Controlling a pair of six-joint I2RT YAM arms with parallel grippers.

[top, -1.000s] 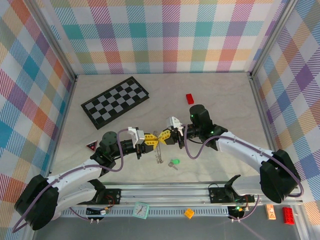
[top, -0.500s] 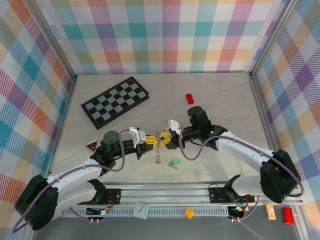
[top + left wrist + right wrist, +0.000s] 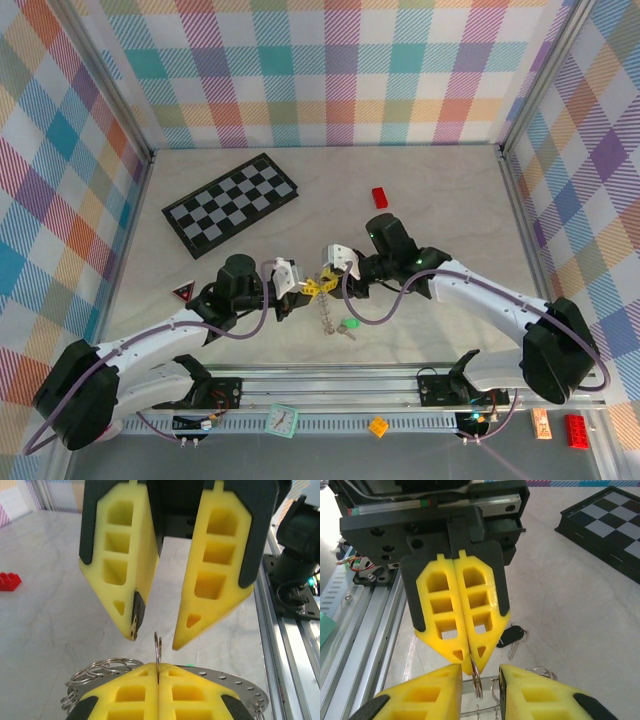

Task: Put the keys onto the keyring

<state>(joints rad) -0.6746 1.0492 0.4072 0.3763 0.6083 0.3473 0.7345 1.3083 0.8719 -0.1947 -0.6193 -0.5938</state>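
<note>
The silvery keyring (image 3: 235, 686), its rim strung with small loops, is pinched by one upright loop in the left end effector (image 3: 158, 672). The green key (image 3: 348, 325) and black key (image 3: 511, 636) lie flat on the counter (image 3: 440, 200).

We see a pale marbled tabletop (image 3: 450, 200) walled in by pastel plaid panels (image 3: 330, 70). A flat black-and-grey checkered board (image 3: 231, 203) lies tilted at the far left, and the right wrist view catches its corner (image 3: 605, 525). A small red plastic block (image 3: 380, 197) sits far of centre, apart from the board. Near the left edge we find a small dark triangular piece with a red mark (image 3: 182, 292). Along the near aluminium rail (image 3: 400, 385) lie a teal square item (image 3: 283, 420), a small orange brick (image 3: 379, 426), a peach piece (image 3: 541, 423) and a red brick (image 3: 577, 430).
</note>
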